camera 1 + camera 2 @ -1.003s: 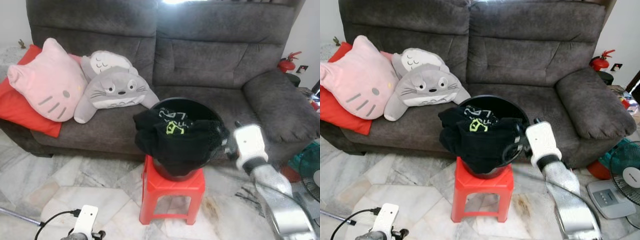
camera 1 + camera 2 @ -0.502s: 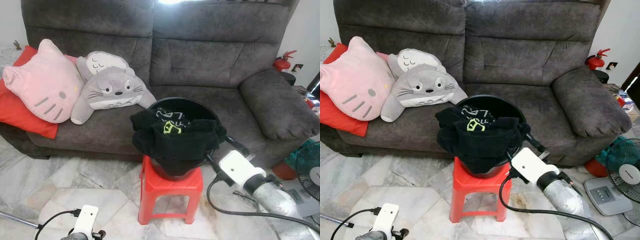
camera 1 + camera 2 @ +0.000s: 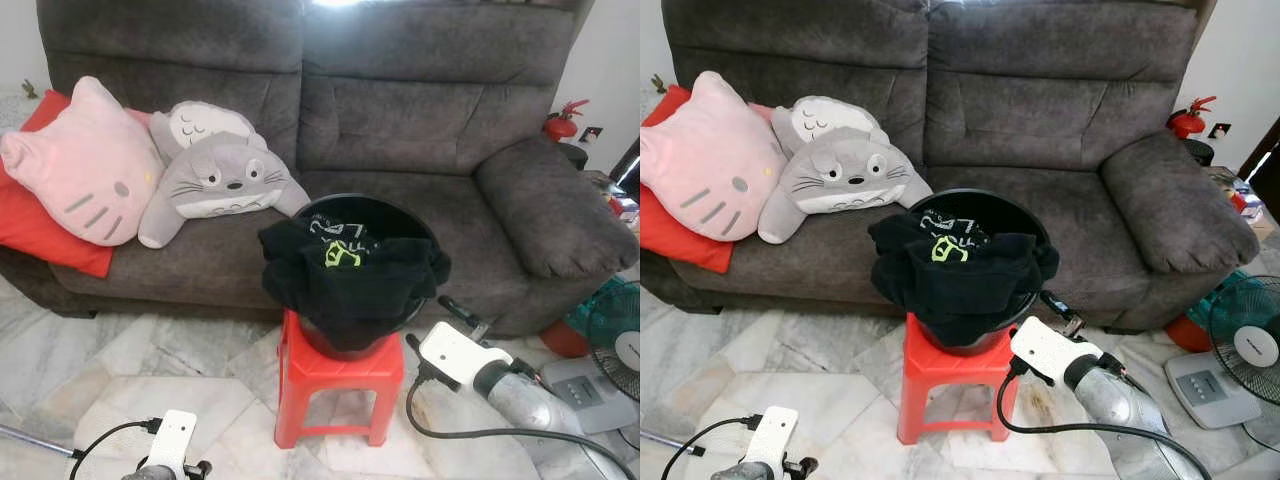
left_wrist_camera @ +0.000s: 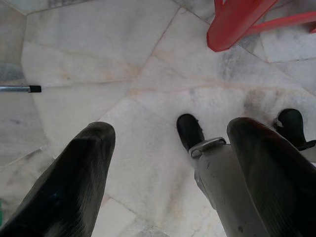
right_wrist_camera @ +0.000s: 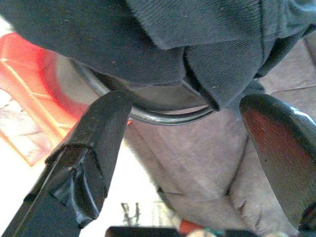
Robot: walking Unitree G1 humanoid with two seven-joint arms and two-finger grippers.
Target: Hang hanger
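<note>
A black bucket [image 3: 420, 310] stands on a red stool [image 3: 340, 385] on the marble floor [image 3: 150, 370], just in front of a grey sofa [image 3: 420, 130]. Black clothes [image 3: 350, 275] are heaped in the bucket and spill over its rim; one piece carries white lettering and a yellow-green mark, too crumpled to read. No hanger can be made out among the clothes or anywhere around them. The right gripper [image 3: 462, 316] sits low beside the bucket, on the side toward the sofa's armrest, with the white wrist block behind it and a black cable [image 3: 450, 425] looping down to the floor. In the right wrist view its fingers [image 5: 94, 143] are spread wide apart, holding nothing, with the bucket rim and hanging cloth between and beyond them. The left gripper [image 4: 168, 163] hangs idle over the floor, fingers [image 4: 74, 182] likewise apart and empty, with a stool leg and the robot's own feet below. On the sofa lie a pink cat cushion [image 3: 80, 165], a grey plush creature [image 3: 220, 180] and a red pillow [image 3: 40, 225]. A red fire extinguisher [image 3: 560, 122] stands past the armrest, and a floor fan [image 3: 1245, 350] stands to the right, well clear of the stool.
</note>
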